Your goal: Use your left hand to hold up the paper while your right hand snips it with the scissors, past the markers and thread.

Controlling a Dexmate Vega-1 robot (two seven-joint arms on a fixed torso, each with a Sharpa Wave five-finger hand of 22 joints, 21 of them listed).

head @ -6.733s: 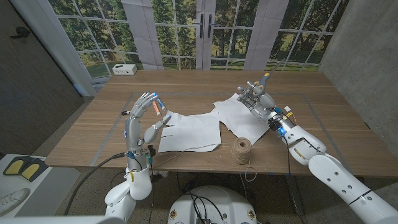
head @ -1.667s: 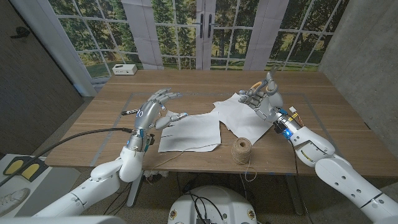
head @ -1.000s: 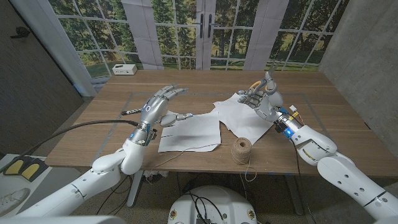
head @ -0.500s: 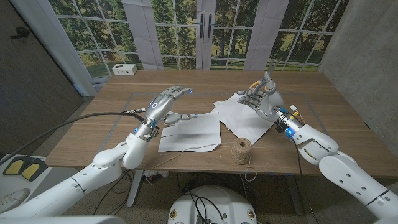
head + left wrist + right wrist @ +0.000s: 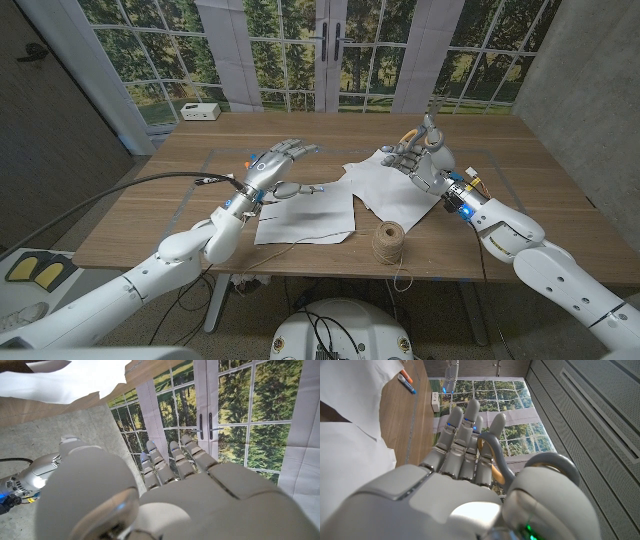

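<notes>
Left hand spread over paper; right hand grips scissors; twine near.

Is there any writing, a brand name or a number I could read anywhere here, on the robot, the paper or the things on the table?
None can be read.
paper: blank white, no print seen.
white box at the table's far corner: dark marks on its front, too small to read.
right forearm: a small yellow label, too blurred to read.
markers: no lettering can be made out.
</notes>
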